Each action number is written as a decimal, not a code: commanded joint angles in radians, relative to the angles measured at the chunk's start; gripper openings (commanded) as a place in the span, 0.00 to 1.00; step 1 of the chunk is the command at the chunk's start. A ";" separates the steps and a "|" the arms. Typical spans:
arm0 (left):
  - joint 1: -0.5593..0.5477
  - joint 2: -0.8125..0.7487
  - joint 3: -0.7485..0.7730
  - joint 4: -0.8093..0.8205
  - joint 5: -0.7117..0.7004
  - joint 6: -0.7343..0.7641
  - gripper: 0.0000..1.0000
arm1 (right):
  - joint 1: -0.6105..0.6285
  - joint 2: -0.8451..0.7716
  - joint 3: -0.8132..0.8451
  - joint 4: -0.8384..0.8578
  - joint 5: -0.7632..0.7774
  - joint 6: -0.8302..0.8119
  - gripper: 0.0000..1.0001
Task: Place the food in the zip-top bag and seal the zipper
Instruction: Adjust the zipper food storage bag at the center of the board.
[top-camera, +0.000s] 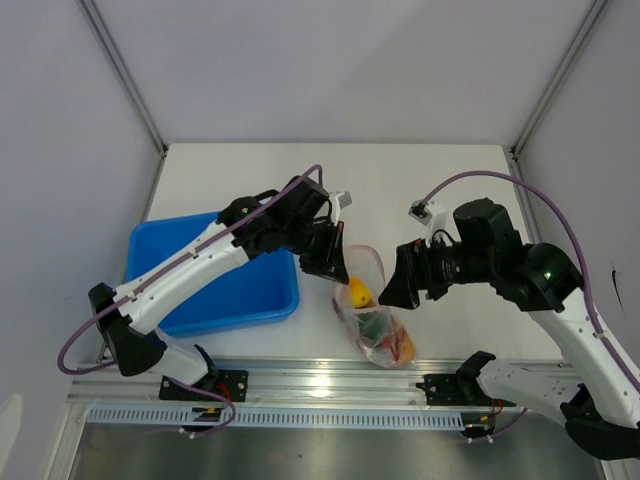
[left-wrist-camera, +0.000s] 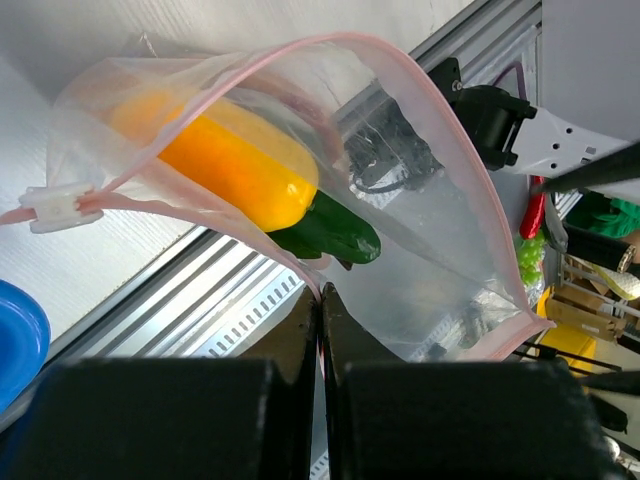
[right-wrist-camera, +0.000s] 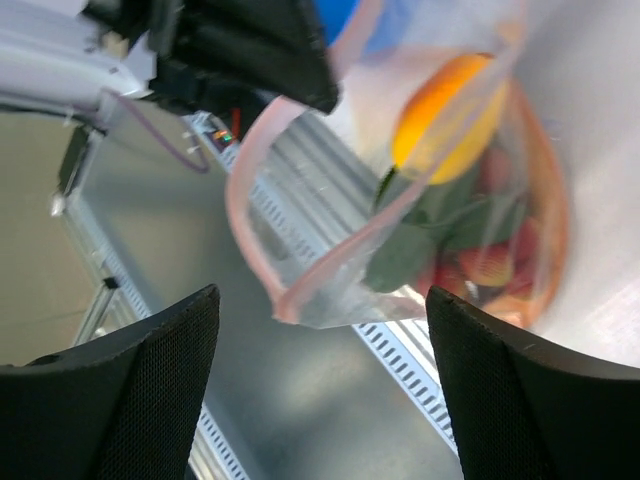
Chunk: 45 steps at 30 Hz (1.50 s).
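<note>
The left hand is clamped tight on the pink zipper at the rim of the zip-top bag. The bag sits between both hands on the surface, right of the blue tray. The right hand stands wide, with the bag's gaping mouth just ahead, untouched. The left wrist view shows a yellow-orange piece and a green piece inside; the right wrist view adds red pieces beneath them

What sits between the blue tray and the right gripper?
In the top view: the zip-top bag with food inside, pinched at its mouth by the left gripper, lies between blue tray and open right gripper.
</note>
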 joint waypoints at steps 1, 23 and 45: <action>0.005 0.017 0.074 -0.017 0.002 -0.012 0.00 | 0.000 -0.026 0.030 0.016 -0.140 -0.028 0.85; 0.020 0.060 0.141 -0.073 0.070 -0.074 0.01 | 0.085 -0.022 -0.077 0.026 -0.076 -0.066 0.59; 0.071 0.023 0.175 -0.162 -0.045 -0.234 0.21 | 0.125 0.023 -0.050 0.087 0.145 -0.055 0.00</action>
